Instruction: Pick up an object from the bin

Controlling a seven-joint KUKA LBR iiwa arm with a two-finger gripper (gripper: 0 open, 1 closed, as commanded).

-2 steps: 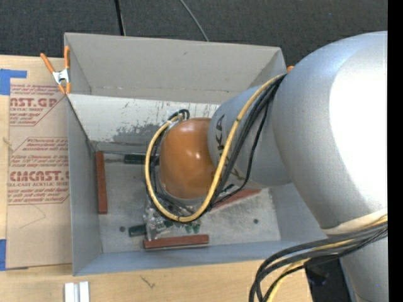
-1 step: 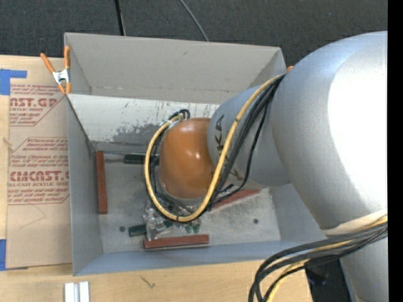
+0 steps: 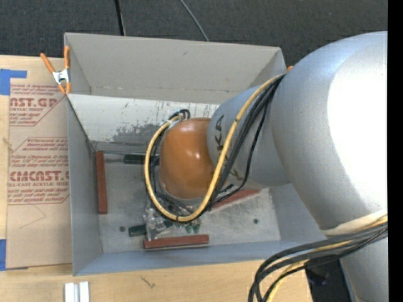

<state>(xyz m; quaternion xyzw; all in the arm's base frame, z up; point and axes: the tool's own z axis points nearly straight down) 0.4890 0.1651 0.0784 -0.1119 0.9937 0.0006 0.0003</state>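
I see the arm [image 3: 327, 137] coming in from the right and bending down into the bin [image 3: 80, 181]. Its orange cover [image 3: 186, 156] sits over the middle of the bin floor, with yellow and black cables [image 3: 150, 168] looped around it. Below the cover, the gripper [image 3: 153, 222] is low in the near part of the bin, a little left of centre. The cover and cables hide most of it, so I cannot tell whether it is wide or narrow, nor whether it holds anything.

The thing nearest to it is a reddish-brown bar [image 3: 179, 241] lying flat along the near wall, running left to right. The gripper is just over the bar's left end; I cannot tell whether they touch. Just left of the gripper lies a small dark green piece [image 3: 135, 230]. Just right of it, tucked under the cables, are a few small green bits [image 3: 189, 227].

A long reddish-brown stick [image 3: 101, 182] lies beside the left wall, running from near to far, well apart from the gripper. A thin dark rod [image 3: 135, 159] lies on the far part of the floor, left of the orange cover. On the right a reddish strip [image 3: 242, 195] pokes out from under the arm, slanting up towards the far right.
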